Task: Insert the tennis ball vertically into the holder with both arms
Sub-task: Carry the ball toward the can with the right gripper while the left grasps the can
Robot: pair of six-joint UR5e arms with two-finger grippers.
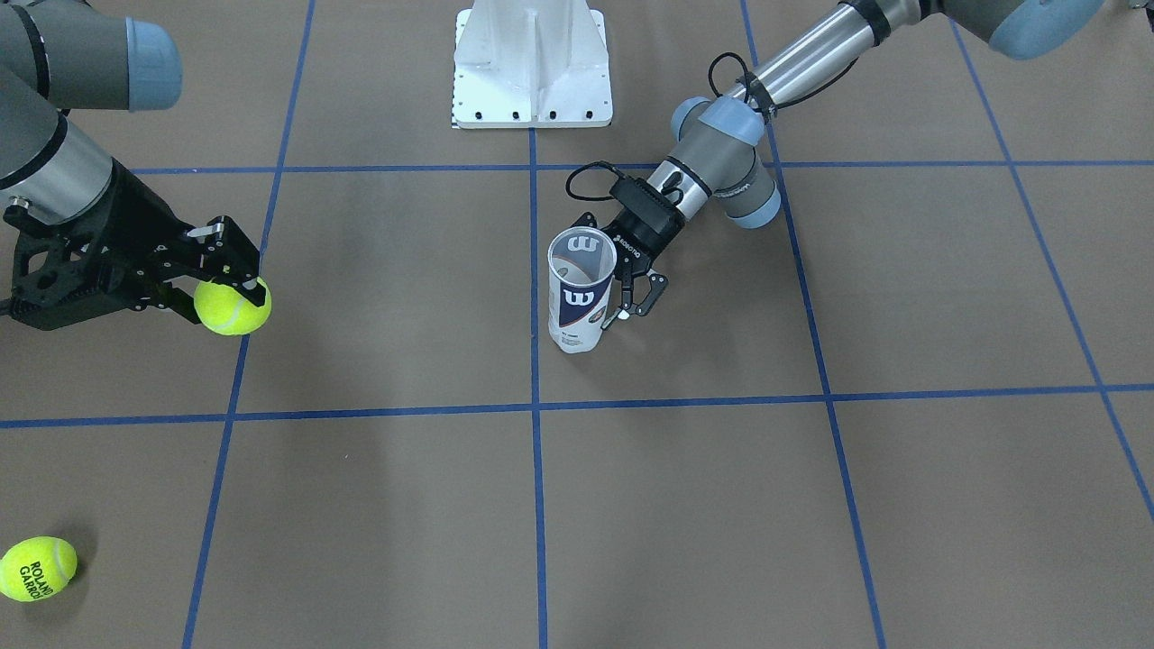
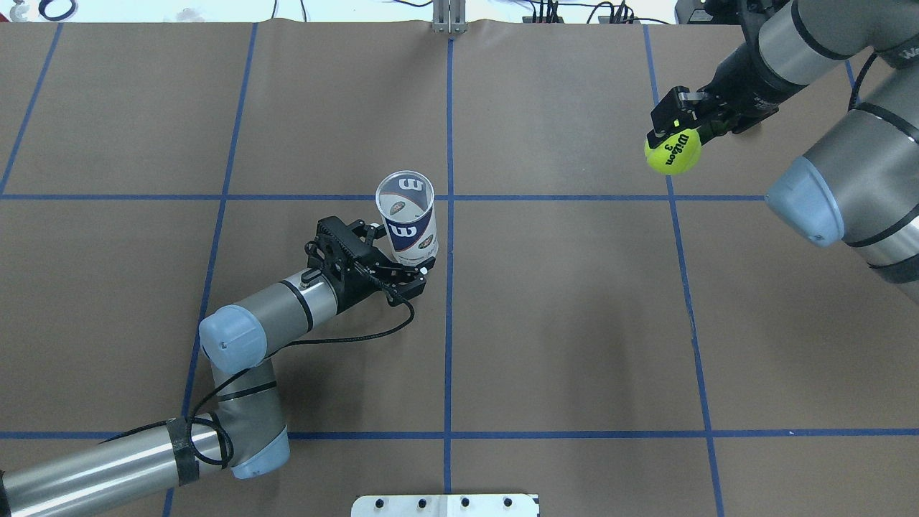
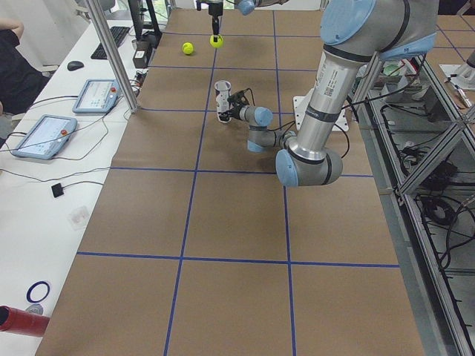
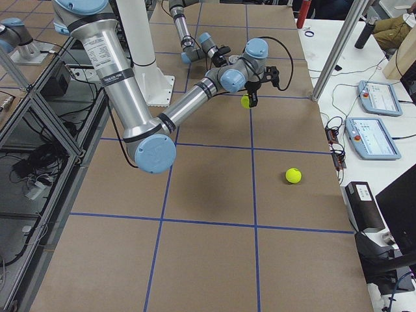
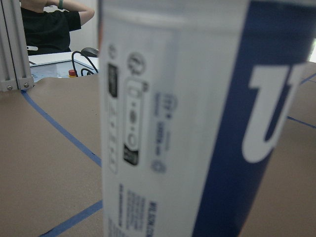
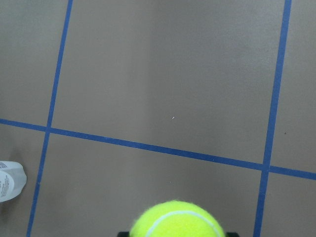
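The brown desk (image 2: 574,323) stretches wide between holder and ball; the left arm (image 2: 273,316) lies low and folded, its pincer (image 2: 396,253) open around the lower body of the upright holder (image 2: 409,230), just left of the centre line; the right arm (image 2: 826,43) hangs raised near the far edge, its pincer (image 2: 678,126) grasping the tennis ball (image 2: 673,151); a second ball (image 1: 36,568) rests near the far right corner.
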